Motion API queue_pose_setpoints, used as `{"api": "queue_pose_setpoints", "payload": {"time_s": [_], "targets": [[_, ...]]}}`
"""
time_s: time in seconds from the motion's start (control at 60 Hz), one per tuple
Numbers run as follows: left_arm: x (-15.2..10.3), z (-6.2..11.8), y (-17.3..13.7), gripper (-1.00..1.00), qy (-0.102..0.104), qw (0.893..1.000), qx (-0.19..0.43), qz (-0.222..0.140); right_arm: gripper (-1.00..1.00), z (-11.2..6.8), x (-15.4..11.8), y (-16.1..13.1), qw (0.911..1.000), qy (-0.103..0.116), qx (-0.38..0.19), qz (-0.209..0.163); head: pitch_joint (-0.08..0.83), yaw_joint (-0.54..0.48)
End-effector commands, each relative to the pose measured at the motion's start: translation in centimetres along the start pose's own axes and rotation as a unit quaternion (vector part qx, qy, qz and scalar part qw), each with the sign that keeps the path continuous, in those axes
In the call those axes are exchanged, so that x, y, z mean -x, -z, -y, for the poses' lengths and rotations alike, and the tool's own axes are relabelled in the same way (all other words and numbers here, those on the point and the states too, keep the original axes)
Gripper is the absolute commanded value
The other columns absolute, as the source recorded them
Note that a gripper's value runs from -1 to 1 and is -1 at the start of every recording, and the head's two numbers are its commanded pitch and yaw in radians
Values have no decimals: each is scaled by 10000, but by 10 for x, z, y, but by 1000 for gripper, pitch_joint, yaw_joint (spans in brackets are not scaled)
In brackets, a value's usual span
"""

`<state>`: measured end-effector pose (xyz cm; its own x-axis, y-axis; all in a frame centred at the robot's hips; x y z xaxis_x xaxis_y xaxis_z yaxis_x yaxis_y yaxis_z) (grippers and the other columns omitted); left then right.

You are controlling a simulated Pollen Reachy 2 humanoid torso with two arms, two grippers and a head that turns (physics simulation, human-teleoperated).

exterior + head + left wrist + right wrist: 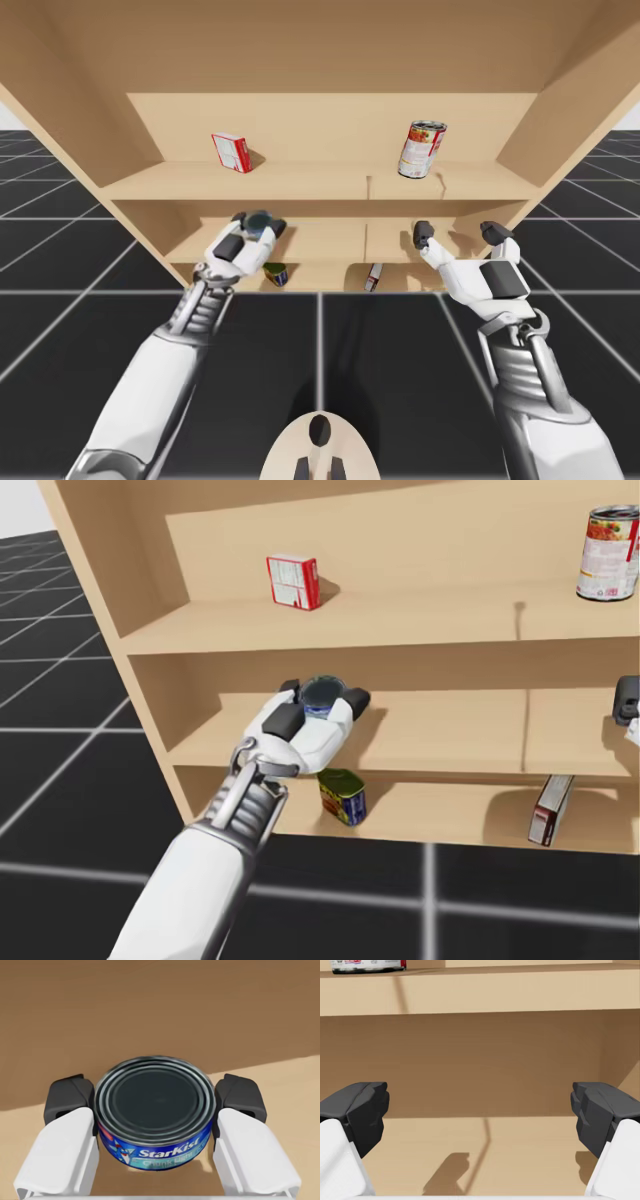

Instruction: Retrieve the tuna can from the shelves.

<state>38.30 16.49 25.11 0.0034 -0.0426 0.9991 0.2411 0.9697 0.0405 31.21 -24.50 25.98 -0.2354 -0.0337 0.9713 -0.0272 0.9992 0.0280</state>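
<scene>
The tuna can (155, 1110), flat and round with a blue label and a dark lid, is on the middle shelf (450, 740) at its left part. My left gripper (155, 1100) is shut on the tuna can, one dark pad against each side. From the head view, the left gripper (324, 693) reaches in from below with the tuna can (322, 695) between its fingertips. The high view shows the left gripper (259, 222) there too. My right gripper (457, 232) stands open in front of the middle shelf's right part, and the right gripper (480, 1105) has nothing between its fingers.
On the top shelf stand a red and white box (293, 582) at the left and a tall red and white can (608, 553) at the right. The bottom shelf holds a tilted green and yellow can (342, 796) and a leaning red and white box (551, 810).
</scene>
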Motion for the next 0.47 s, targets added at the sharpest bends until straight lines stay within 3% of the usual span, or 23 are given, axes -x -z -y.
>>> {"api": "queue_pose_setpoints", "payload": {"time_s": [0.017, 0.317, 0.467], "targets": [[-27, 9, -17, 1000, 80, 9991, 55, 423, -1000, -1, 0, 0, 10000, 14, -3, -4, 439, 232], [-28, 10, -74, 1000, 327, 9983, 126, 457, -1000, 0, 1, 0, 10000, 20, -18, -21, 438, 228], [-35, 6, -115, 1000, 398, 9983, 191, 385, -1000, 2, 2, -2, 9988, 305, -366, -137, 437, 228]]}}
